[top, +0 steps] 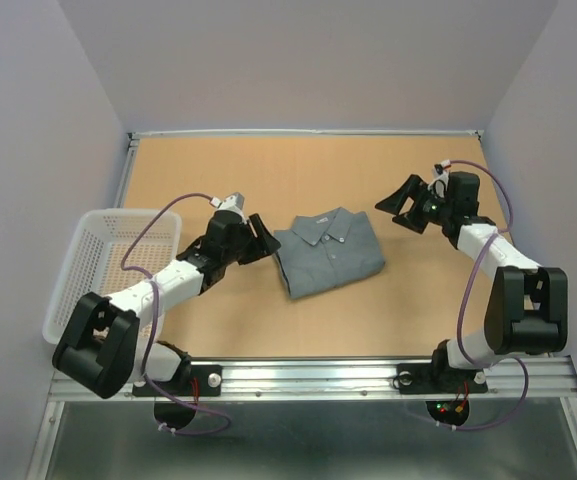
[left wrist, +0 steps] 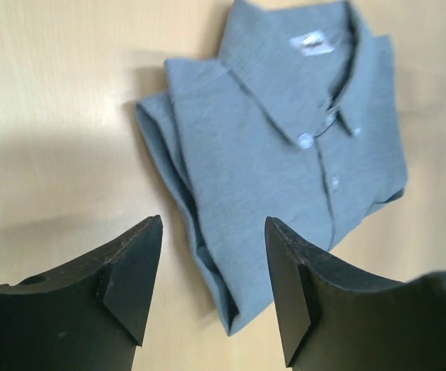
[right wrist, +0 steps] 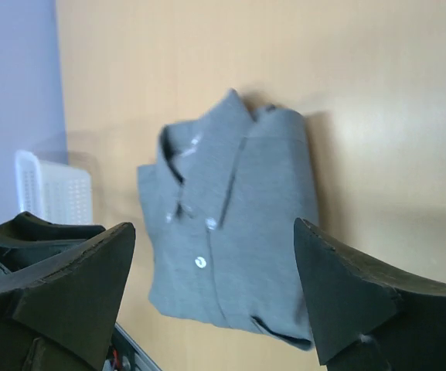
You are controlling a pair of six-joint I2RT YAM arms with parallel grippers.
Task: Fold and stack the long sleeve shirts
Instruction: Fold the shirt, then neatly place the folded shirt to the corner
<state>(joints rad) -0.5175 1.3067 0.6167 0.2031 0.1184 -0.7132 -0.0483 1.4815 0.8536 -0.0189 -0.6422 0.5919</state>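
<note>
- The shirt (top: 328, 255) lies folded near the middle of the tabletop (top: 268, 170), collar toward 12 o'clock and button line running roughly 11 to 5 in the top view. Its wider side stretches from about 8 to 2 o'clock.
- We see only this one shirt, so we judge the fold done, with nothing in view to stack it on.
- The left end effector (top: 264, 240) is the nearer one, just beside the shirt's 9 o'clock edge. From it the shirt lies at 3 o'clock. Its jaws stand apart and hold nothing; in its wrist view the shirt's folded side edge shows between them.
- The right end effector (top: 396, 215) sits near the shirt's 2 o'clock corner but clear of it. From it the shirt lies at about 8 o'clock. Its jaws are spread wide and empty.
- The basket (top: 88, 260) rests at 9 o'clock from the shirt, beyond the left arm, at the tabletop's left edge.
- Any further move on the shirt would, in our judgement, suit the left arm first.
</note>
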